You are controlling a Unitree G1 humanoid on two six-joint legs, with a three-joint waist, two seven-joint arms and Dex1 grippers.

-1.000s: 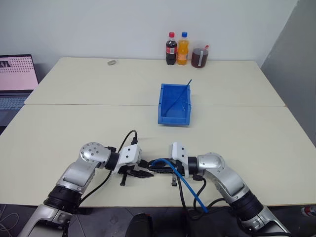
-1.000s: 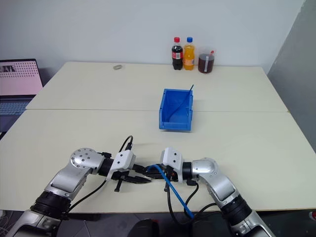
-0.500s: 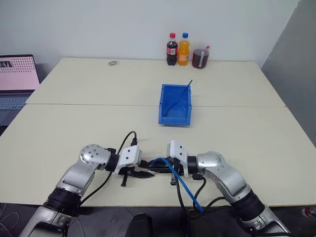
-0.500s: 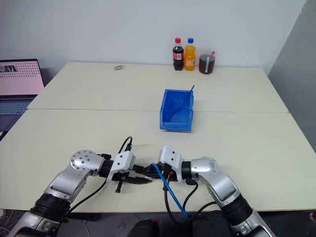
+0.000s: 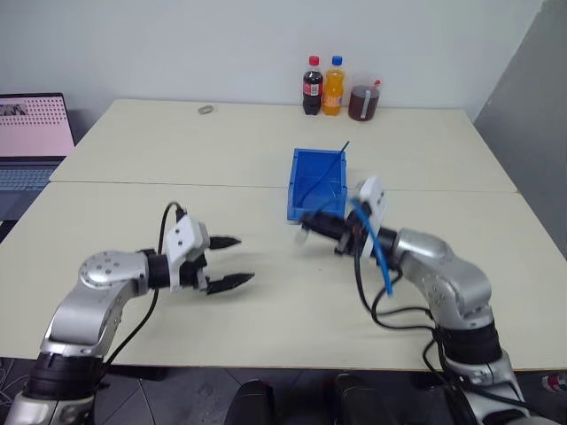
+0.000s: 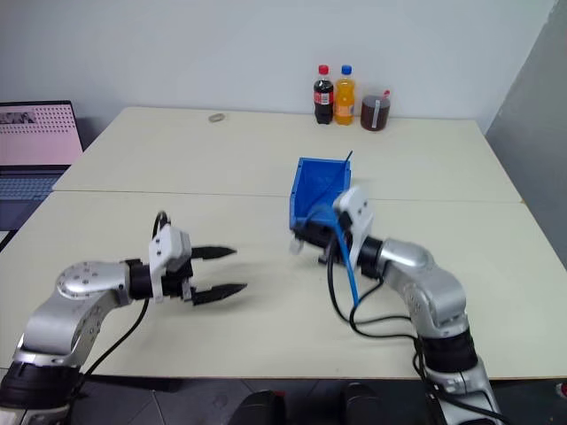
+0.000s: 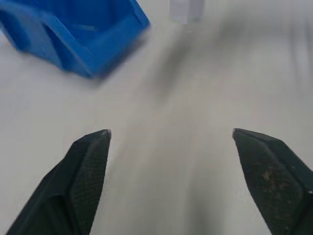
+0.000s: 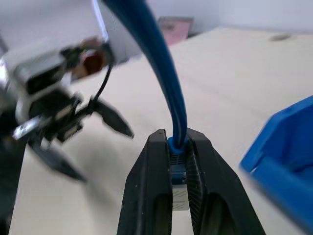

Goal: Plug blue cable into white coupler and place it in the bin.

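My right gripper (image 5: 308,223) is shut on the plug end of the blue cable (image 5: 379,252), held above the table just in front of the blue bin (image 5: 316,181). The cable arches over the wrist and hangs down beside the arm. A small white piece, the white coupler (image 5: 302,237), sits at the fingertips on the cable's end. In the right wrist view the fingers (image 8: 155,196) clamp the blue boot of the cable (image 8: 159,63). My left gripper (image 5: 229,262) hovers over the table to the left, wide open and holding nothing. Another blue cable (image 5: 339,151) pokes out of the bin.
Two bottles (image 5: 312,86) and a cup of dark drink (image 5: 361,102) stand at the far table edge. A laptop (image 5: 34,128) sits at the far left. A small grey object (image 5: 206,110) lies far back. A seam (image 5: 177,183) runs between the two tables.
Both arms rose from the table's front edge. The left gripper opened and drew away to the left. The right gripper carried the cable end up toward the bin.
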